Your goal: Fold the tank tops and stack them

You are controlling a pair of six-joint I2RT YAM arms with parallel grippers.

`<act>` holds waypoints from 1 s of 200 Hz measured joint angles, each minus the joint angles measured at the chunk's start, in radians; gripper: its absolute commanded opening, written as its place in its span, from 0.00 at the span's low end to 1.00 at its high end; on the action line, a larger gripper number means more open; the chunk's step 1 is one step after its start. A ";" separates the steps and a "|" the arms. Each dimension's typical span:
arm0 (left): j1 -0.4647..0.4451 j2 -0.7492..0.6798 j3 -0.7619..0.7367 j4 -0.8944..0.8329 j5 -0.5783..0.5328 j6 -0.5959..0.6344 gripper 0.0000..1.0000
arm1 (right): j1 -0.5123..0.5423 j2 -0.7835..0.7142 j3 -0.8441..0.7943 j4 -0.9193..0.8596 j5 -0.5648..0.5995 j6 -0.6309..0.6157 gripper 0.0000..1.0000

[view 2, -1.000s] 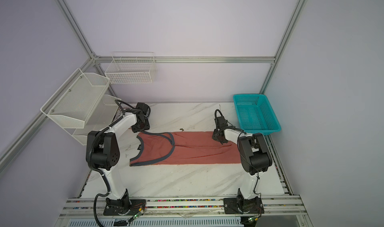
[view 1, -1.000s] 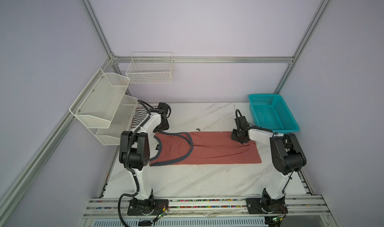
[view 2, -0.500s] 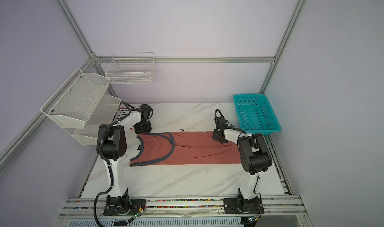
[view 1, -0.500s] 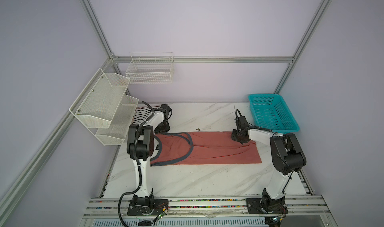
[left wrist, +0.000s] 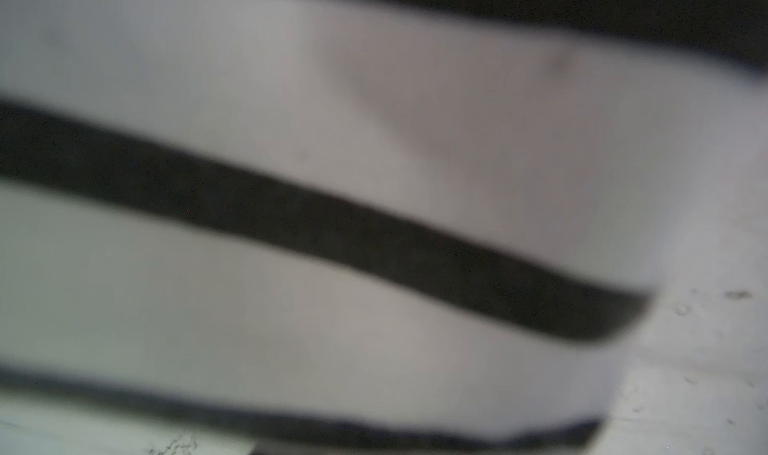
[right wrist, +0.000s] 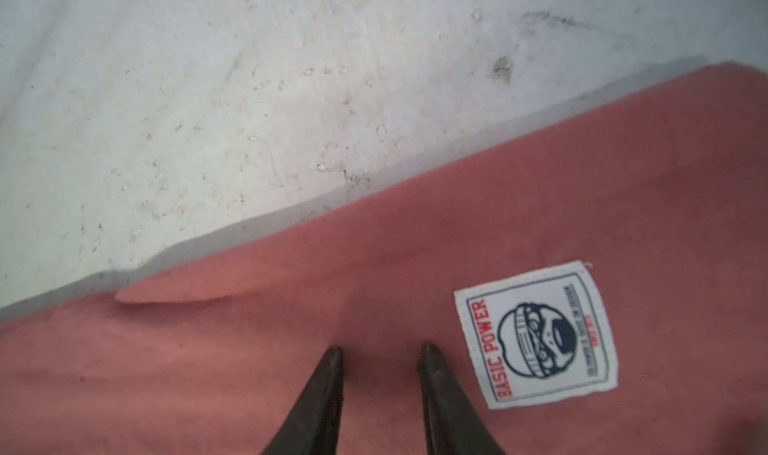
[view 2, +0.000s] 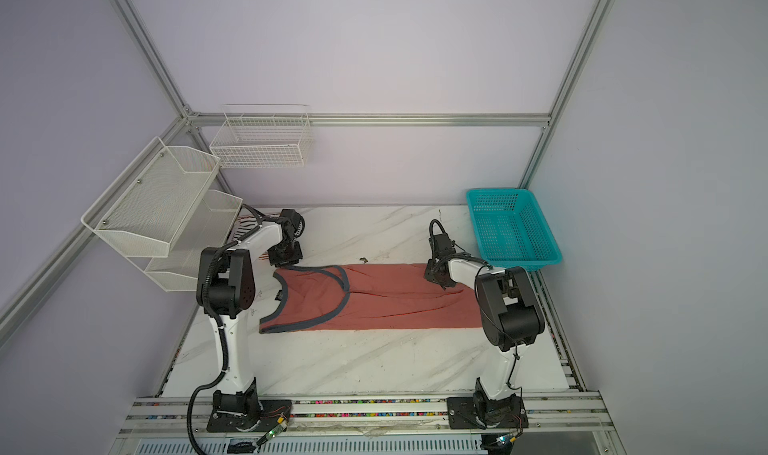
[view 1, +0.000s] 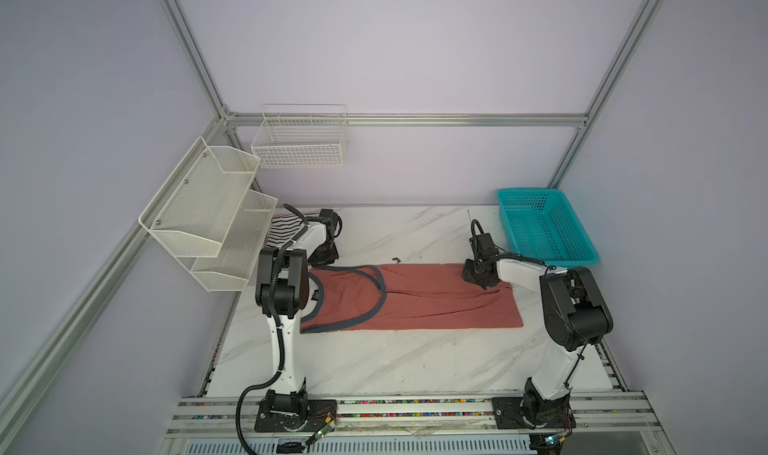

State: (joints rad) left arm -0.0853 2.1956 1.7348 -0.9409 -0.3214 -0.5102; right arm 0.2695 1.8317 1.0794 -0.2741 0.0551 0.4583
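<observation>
The right gripper [right wrist: 382, 349] stands partly open in the right wrist view, its two black tips apart and resting on the salmon-red tank top [right wrist: 540, 182] with flat cloth between them and nothing pinched; a sewn label [right wrist: 536, 334] reading BASIC POWER lies just right of the tips. In both top views this gripper [view 1: 478, 276] sits at the upper right corner of the top [view 1: 415, 299], which lies folded lengthwise into a long strip across the middle of the marble tabletop [view 1: 374, 361]; the turquoise basket [view 1: 552, 261] stands near, to the upper right. The left gripper [view 1: 322, 259] is down at the tabletop just above the top's grey-trimmed strap end; whether its jaws are open or closed cannot be told. The left wrist view shows only the blurred white tank top with black stripes [left wrist: 374, 141], which lies at the gripper's upper left [view 1: 286, 228].
</observation>
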 measured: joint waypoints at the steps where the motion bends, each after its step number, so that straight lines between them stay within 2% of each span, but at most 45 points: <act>1: 0.000 0.000 0.000 0.000 0.000 0.000 0.27 | 0.000 0.000 0.000 0.000 0.000 0.000 0.36; 19: 0.000 0.000 0.000 0.002 0.000 -0.002 0.16 | 0.000 0.000 0.000 0.000 0.000 0.000 0.36; 39: 0.000 0.000 0.000 0.004 -0.001 -0.002 0.00 | 0.000 -0.001 -0.002 0.000 0.000 0.000 0.36; 107: 0.000 -0.047 -0.014 0.028 -0.025 -0.006 0.00 | 0.000 -0.014 -0.027 0.015 0.003 0.001 0.35; 158: 0.000 -0.294 -0.182 0.138 -0.041 -0.032 0.00 | 0.000 -0.021 -0.039 0.026 0.006 0.001 0.35; 200: 0.000 -0.343 -0.317 0.190 -0.061 -0.038 0.00 | 0.000 -0.021 -0.040 0.026 0.006 0.001 0.35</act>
State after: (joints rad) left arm -0.0856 1.8530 1.4181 -0.7513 -0.3824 -0.5484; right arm 0.2695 1.8103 1.0397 -0.2478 0.0608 0.4591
